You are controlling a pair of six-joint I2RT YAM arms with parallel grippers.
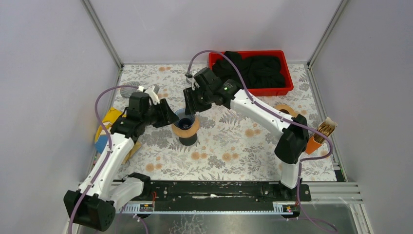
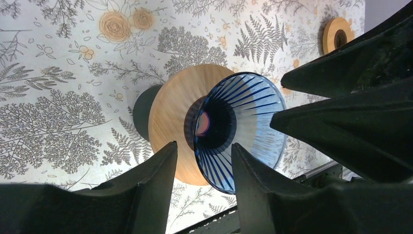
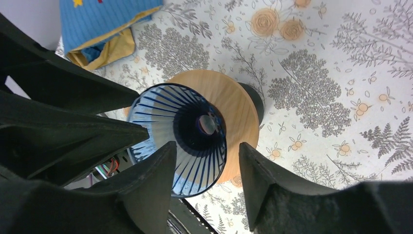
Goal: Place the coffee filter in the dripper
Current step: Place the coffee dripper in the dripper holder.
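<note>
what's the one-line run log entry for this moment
phase: both arms at dripper | left gripper: jaws open, empty | right gripper: jaws open, empty | dripper: upright in wooden collar | filter: cannot tell

You have the dripper (image 1: 185, 126) standing on the tabletop (image 1: 234, 156), left of centre. The left arm's fingers (image 2: 141, 190) flank it from the left, and the right arm's fingers (image 3: 146, 190) from behind. A bin (image 1: 287, 84) fills the far right corner, with a wooden ring (image 1: 287, 109) before it. Coffee filters (image 1: 326, 127) sit at the right edge and a cloth (image 1: 109, 118) at the left edge.
</note>
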